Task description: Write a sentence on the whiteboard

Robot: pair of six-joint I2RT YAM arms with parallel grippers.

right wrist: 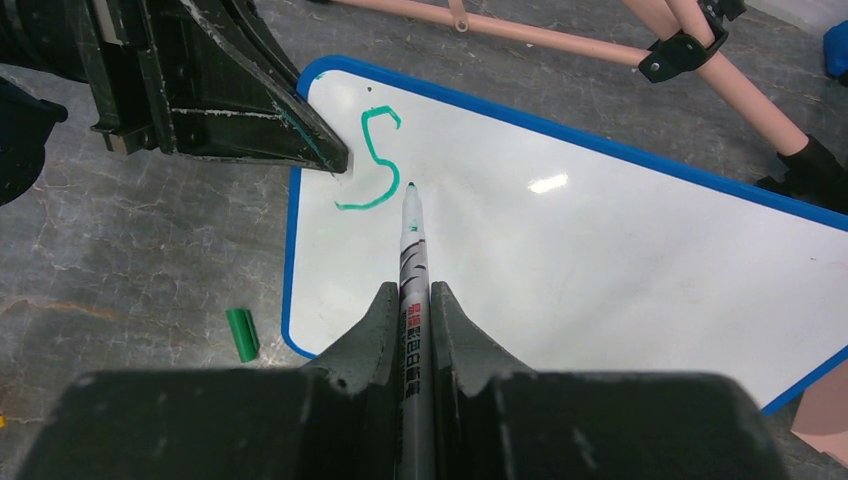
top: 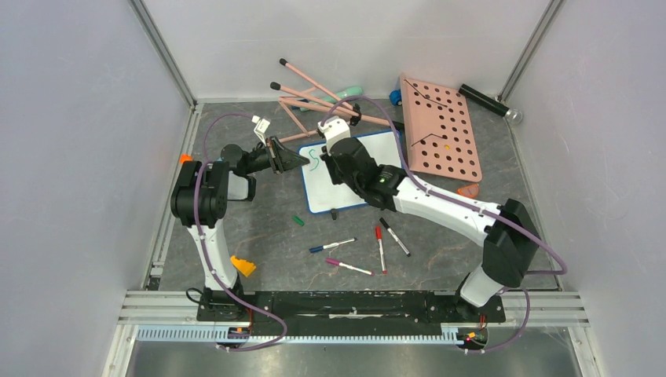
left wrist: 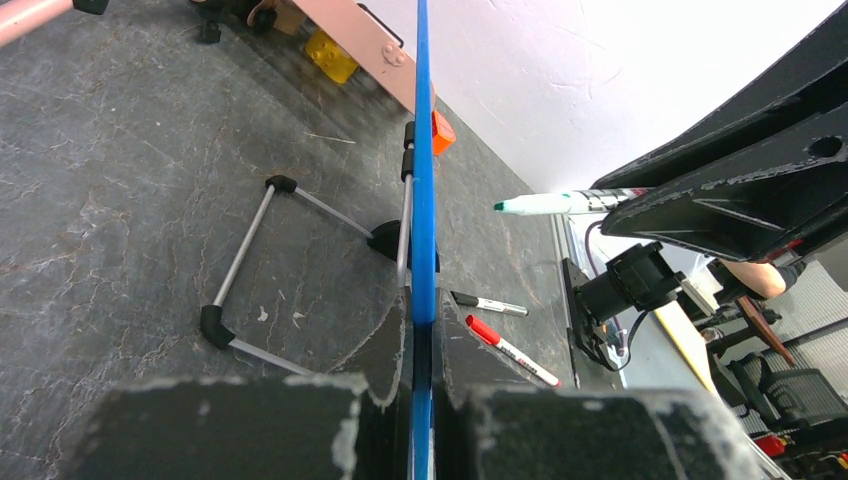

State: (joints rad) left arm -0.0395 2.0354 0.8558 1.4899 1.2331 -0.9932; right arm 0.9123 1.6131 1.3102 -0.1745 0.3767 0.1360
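The whiteboard (top: 320, 195) with its blue frame lies at the table's middle. My left gripper (top: 302, 159) is shut on its left edge, and the left wrist view shows the blue frame (left wrist: 423, 150) pinched edge-on between the jaws of the left gripper (left wrist: 423, 315). My right gripper (right wrist: 411, 300) is shut on a green-tipped marker (right wrist: 411, 240) above the board (right wrist: 600, 230). The marker tip sits just right of a single green "S" (right wrist: 372, 160), the only writing on the board. The rest of the sentence is not there.
A green cap (top: 298, 221) lies by the board's near left corner. Blue (top: 332, 246), pink (top: 349, 267), red (top: 380, 247) and black (top: 394, 236) markers lie in front. A pink board with holes (top: 440, 129) and pink rods (top: 314, 98) lie behind. An orange piece (top: 243, 265) sits near left.
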